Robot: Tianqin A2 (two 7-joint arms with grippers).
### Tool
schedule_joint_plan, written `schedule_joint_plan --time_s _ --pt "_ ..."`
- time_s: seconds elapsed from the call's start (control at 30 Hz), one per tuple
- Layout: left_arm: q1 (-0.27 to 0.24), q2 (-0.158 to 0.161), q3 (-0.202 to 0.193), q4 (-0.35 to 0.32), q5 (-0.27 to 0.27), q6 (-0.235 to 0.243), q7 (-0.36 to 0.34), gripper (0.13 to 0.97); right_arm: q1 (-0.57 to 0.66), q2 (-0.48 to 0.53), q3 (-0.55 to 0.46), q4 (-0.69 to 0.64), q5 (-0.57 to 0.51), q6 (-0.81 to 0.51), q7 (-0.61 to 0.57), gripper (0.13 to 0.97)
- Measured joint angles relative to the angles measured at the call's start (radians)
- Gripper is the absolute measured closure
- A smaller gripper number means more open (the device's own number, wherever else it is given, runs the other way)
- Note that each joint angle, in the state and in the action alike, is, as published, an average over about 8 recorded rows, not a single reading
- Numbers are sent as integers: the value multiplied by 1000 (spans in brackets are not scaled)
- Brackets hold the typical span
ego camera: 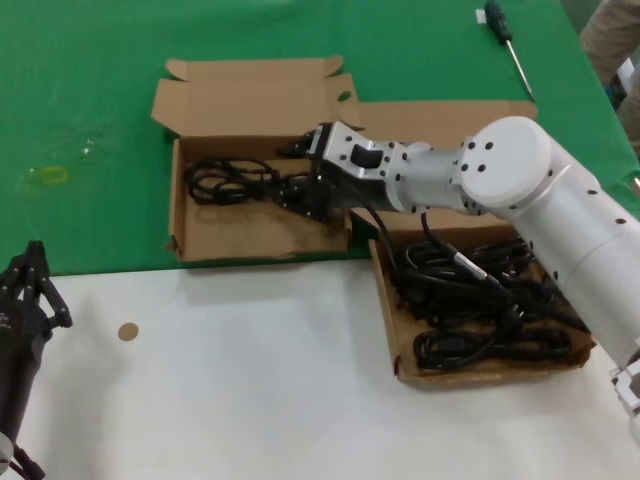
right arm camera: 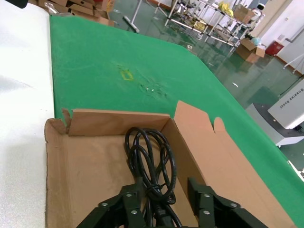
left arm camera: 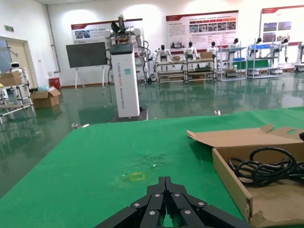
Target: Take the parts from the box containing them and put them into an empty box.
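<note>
The smaller brown box (ego camera: pixel 178 215), with a wavy-edged lid flap, lies open at the back left. One wound black cable bundle (ego camera: pixel 225 180) lies in it. My right gripper (ego camera: pixel 300 195) hangs low over that tray. In the right wrist view the gripper (right arm camera: pixel 165 190) is open, its jaws standing either side of the bundle (right arm camera: pixel 149 156), which lies on the tray floor. The larger box (ego camera: pixel 390 310) to the right holds several black cable bundles (ego camera: pixel 480 290). My left gripper (ego camera: pixel 35 270) is parked at the near left, shut and empty (left arm camera: pixel 165 183).
A black-handled screwdriver (ego camera: pixel 505 40) lies on the green cloth at the back right. A yellow mark (ego camera: pixel 48 174) is on the cloth at the left. A small brown disc (ego camera: pixel 127 331) lies on the white table. The left wrist view shows the smaller box's wall (left arm camera: pixel 228 166).
</note>
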Motion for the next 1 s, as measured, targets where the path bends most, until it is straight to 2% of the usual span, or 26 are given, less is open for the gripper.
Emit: schedule_joint_plan --time_s 0.17,0.3,0.57,0.6,0.87,1.0 --pt "0 0 0 0 0 0 0 945 -3 9 2 13 1 -2 11 699" --pt "0 0 0 0 0 0 0 945 -8 25 6 44 -3 -6 34 699" --pt "0 0 0 0 0 0 0 945 -19 59 17 103 -6 -12 69 512" --pt "0 0 0 0 0 0 0 945 -20 61 18 106 -6 -12 70 512" --pt "0 0 0 0 0 0 0 925 -28 63 23 114 -2 -7 72 314" --pt "0 0 0 0 0 0 0 914 -54 65 35 134 12 10 70 266"
